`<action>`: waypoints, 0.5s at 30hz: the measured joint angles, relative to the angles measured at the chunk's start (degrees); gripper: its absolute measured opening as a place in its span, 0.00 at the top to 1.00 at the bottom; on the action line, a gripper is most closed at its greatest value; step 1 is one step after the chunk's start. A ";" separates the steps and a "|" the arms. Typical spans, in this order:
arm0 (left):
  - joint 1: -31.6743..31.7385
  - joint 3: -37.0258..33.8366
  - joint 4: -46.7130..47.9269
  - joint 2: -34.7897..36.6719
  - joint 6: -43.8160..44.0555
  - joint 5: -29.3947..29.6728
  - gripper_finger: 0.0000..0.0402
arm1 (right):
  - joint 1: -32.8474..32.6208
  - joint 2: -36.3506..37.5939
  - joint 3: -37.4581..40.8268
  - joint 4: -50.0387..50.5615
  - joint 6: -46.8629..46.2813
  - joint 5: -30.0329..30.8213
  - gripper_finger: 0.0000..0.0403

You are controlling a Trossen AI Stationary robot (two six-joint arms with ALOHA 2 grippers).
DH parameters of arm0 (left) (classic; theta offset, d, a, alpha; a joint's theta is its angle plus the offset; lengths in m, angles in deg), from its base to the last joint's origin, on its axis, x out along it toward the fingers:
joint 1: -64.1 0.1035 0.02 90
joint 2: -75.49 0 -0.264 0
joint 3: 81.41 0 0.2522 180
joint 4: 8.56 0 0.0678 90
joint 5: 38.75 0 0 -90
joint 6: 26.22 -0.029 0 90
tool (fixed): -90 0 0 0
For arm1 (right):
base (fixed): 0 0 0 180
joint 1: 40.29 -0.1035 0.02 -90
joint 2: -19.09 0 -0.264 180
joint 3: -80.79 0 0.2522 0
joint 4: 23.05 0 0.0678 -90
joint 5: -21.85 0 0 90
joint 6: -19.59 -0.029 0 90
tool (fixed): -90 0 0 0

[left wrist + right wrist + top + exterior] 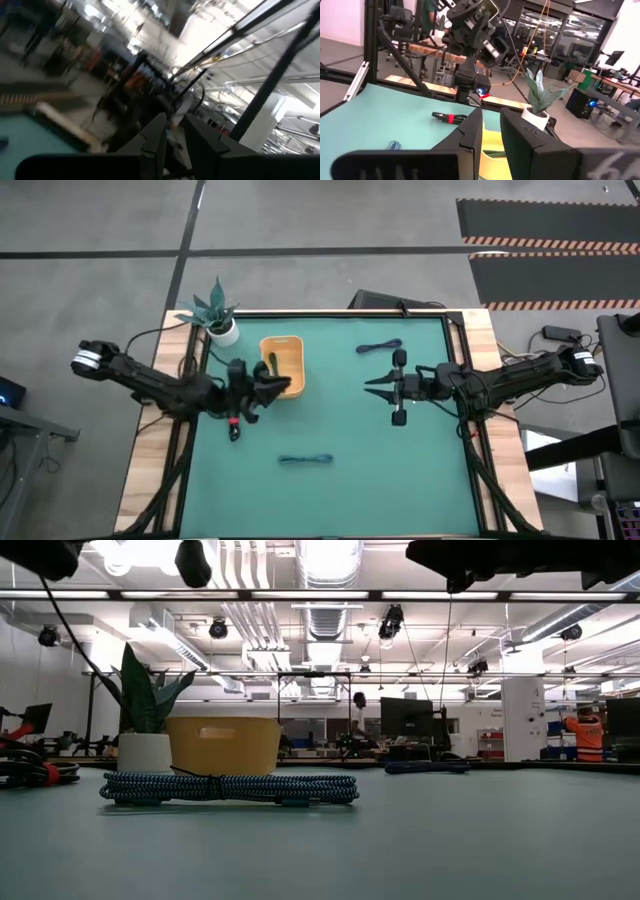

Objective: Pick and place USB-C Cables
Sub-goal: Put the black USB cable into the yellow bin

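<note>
The yellow tray (296,353) stands at the table's far left and holds the dark green cable (272,364). My left gripper (272,386) hovers over the tray's near edge, tipped upward and shut on nothing; its wrist view (172,132) shows mostly the room. The black-and-red cable (235,426) lies on the table just near-left of it. The teal-blue cable (305,459) lies toward the near edge. The blue-purple cable (380,346) lies near the far edge. My right gripper (368,386) waits mid-table, level, pointing at the tray, shut and empty.
A potted plant (217,315) stands at the far left corner beside the tray. Black frame rails border the green mat (340,480). Open mat lies between the two grippers and along the near edge around the teal-blue cable (230,788).
</note>
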 joint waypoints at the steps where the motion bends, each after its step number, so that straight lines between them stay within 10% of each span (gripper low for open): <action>1: -0.46 1.17 2.98 -0.74 2.81 0.87 0.87 | 0.00 0.00 0.00 -0.01 0.31 0.00 0.85; 15: -9.59 25.00 90.78 -0.87 55.14 -1.47 0.97 | 0.00 0.57 0.33 0.00 0.34 -0.28 0.85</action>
